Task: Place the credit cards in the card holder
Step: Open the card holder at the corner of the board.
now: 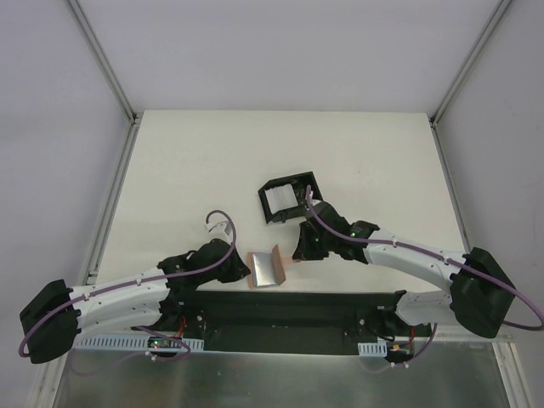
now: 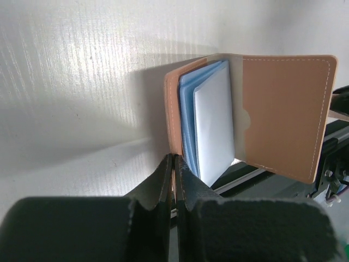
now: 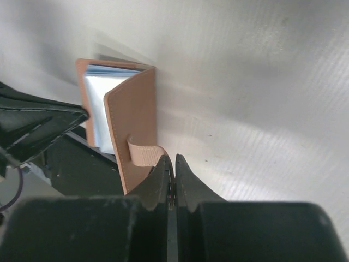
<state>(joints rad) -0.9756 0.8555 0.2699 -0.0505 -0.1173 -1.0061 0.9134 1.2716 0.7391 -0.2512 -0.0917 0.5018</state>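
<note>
Card holder [image 1: 265,268] pinched open from both sides.
Top: it stands near the table [image 1: 212,170] edge. Left wrist: left end effector [image 2: 173,159] clamps its edge, plastic sleeves [image 2: 210,120] inside. Right wrist: right end effector [image 3: 171,161] grips the strap [image 3: 144,154]; a slip could tip it.

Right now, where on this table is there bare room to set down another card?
Bare: the far half of the table, beyond the black box frame, and the strips either side of that frame. Crowded: the near middle, where the left fingers and right fingers both pinch the card holder, near the frame.
</note>
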